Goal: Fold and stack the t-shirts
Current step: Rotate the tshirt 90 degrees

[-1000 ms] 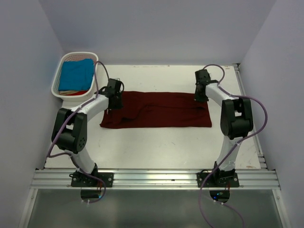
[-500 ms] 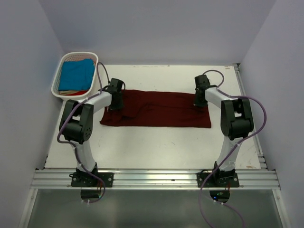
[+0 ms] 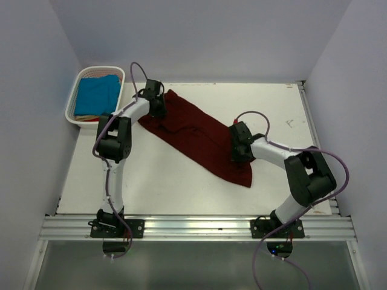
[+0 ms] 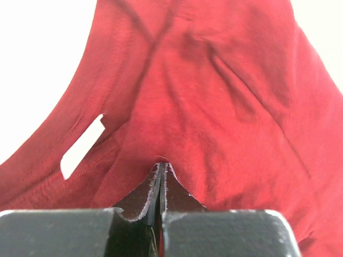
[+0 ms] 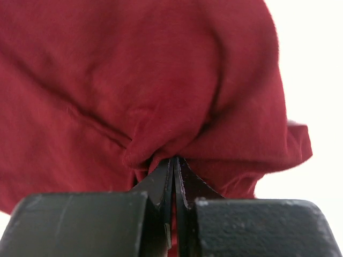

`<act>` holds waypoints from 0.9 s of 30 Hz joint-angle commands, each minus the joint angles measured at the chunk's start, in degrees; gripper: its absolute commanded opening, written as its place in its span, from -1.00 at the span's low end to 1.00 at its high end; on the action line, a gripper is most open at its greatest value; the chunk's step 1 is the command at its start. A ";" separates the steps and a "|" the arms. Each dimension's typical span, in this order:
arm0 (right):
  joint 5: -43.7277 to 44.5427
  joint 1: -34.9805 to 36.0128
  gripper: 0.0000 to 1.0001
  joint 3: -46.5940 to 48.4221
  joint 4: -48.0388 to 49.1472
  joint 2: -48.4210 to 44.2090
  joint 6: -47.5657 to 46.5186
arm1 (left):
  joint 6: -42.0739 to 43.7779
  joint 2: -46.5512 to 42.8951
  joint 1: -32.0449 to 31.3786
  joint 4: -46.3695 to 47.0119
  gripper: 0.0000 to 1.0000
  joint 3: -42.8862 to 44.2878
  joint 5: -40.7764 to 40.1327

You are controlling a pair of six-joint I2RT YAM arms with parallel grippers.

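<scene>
- cloth first: where does the maroon t-shirt [image 3: 196, 136] lie?
- slantwise on the surface [image 3: 181, 193]. one end is near the far left corner, the other reaches toward the near edge, a bit right of centre. it's a long narrow band, so i judge it already doubled lengthwise.
- and the arms?
- each has an end. the left end effector [image 3: 158, 113] is at the far-left end, fingers pressed together with a fold of maroon pinched between them. its wrist view shows the fabric puckering right at the tips, with a white label [image 4: 83, 145] near them. the right end effector [image 3: 240, 156] sits a little short of the near end, closed on a bunch of cloth with the same puckering.
- why grip both ends?
- my guess is that with both ends gripped, the band can be turned or one end carried over the other without crumpling.
- the other shirt?
- the turquoise t-shirt [image 3: 97, 93] sits in the white basket [image 3: 77, 78] at the far left corner, so the stack isn't begun.
- risk?
- the pinches are thin, and soft cloth could slip out if either arm pulls hard.
</scene>
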 commanded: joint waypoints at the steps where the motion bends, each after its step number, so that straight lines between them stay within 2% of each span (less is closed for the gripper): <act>1: -7.30 4.15 -1.00 -7.37 -5.80 -4.21 6.15 | 1.59 8.51 1.26 -3.04 -1.00 5.82 9.33; 6: -9.15 8.73 -1.00 -12.21 -7.90 -12.22 11.25 | -0.69 16.85 3.36 -2.34 -1.00 13.90 20.14; 11: -10.90 14.09 -1.00 -12.48 -9.49 -17.15 15.04 | -5.96 20.82 4.33 4.42 -1.00 15.94 30.69; 19: -14.34 23.05 -1.00 -13.44 -6.51 -16.10 21.45 | -16.24 24.60 4.42 19.00 -0.99 17.43 44.22; 24: -14.26 29.11 -1.00 -14.24 -3.78 -13.91 26.11 | -22.12 30.04 4.51 22.63 -0.96 23.49 48.89; 27: -12.94 33.07 -1.00 -12.39 -4.74 -13.29 27.78 | -26.42 32.51 4.78 27.80 -0.95 25.26 50.48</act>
